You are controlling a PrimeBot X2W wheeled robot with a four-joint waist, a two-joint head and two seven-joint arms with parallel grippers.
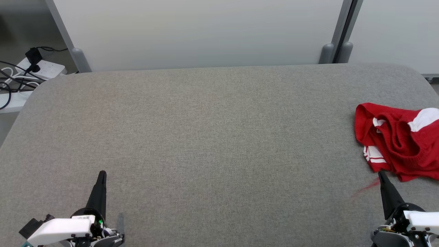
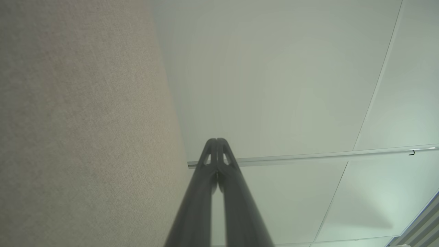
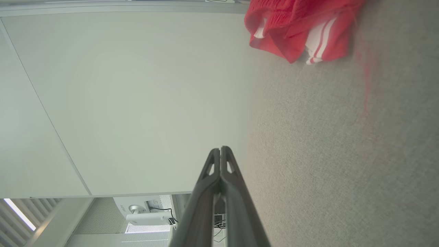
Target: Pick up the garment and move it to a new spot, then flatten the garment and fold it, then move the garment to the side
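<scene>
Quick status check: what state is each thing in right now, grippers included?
garment, crumpled in a heap, on the right side of the table, not held
left gripper, shut, empty
right gripper, shut, empty, short of the garment
power strip, a black plug in it

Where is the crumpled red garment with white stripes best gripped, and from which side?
Probably the bunched edge by the white-striped hem of the crumpled red garment. Come from the near side with the right gripper, shut now, so open it first: that edge lies closest to its tip and rises off the grey fabric table.
</scene>
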